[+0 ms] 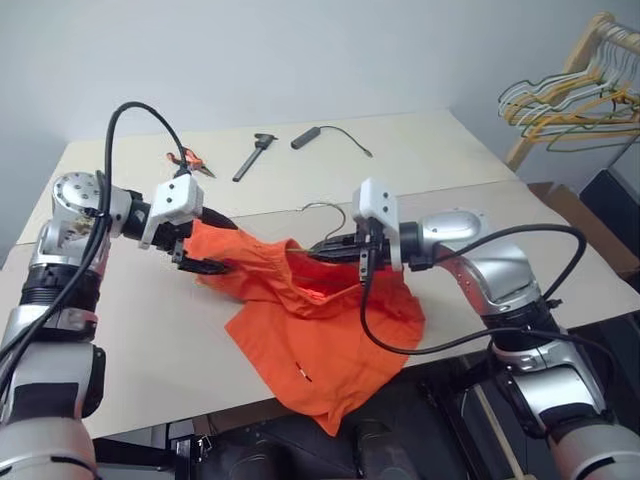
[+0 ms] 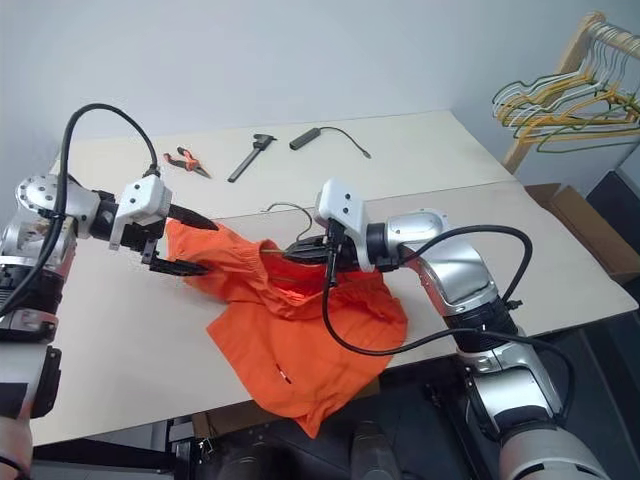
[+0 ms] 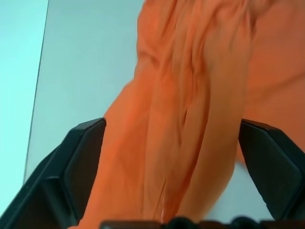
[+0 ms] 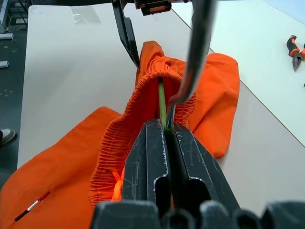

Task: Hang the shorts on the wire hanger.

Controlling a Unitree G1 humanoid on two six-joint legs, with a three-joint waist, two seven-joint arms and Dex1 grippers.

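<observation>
The orange shorts (image 1: pixel 320 340) lie bunched on the table (image 1: pixel 130 330), and their lower part hangs over its front edge. Their gathered waistband (image 4: pixel 143 102) is raised around the wire hanger (image 4: pixel 162 100), whose small hook (image 1: pixel 325 208) sticks up behind the cloth. My right gripper (image 1: pixel 332 250) is shut on the hanger's wire near the neck, in the middle of the shorts. My left gripper (image 1: pixel 208 245) stands open at the left end of the shorts, with a fold of orange cloth (image 3: pixel 181 119) between its spread fingers (image 3: pixel 71 171).
Orange-handled pliers (image 1: pixel 188 160), a dark hand tool (image 1: pixel 250 157) and a black cabled device (image 1: pixel 310 136) lie at the back of the table. A wooden rack with coloured hangers (image 1: pixel 580 95) stands at the far right, above a cardboard box (image 1: pixel 585 225).
</observation>
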